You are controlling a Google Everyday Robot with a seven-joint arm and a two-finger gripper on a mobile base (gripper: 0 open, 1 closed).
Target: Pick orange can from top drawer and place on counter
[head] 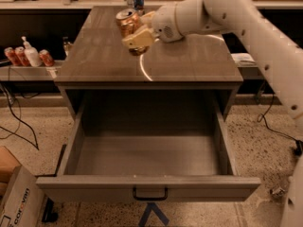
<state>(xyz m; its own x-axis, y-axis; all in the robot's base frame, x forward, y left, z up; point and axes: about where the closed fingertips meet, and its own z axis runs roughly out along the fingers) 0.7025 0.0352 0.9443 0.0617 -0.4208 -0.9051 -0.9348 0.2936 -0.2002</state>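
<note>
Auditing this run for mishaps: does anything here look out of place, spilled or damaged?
Nothing is spilled. The orange can, held in the gripper above the counter, looks dented. The top drawer stands wide open and empty.

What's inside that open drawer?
Only bare floor shows in the drawer; its front panel hides the nearest strip. The orange can is over the counter, held in the gripper.

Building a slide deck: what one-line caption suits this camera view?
Gripper holds the orange can over the counter, above the open, empty top drawer.
</note>
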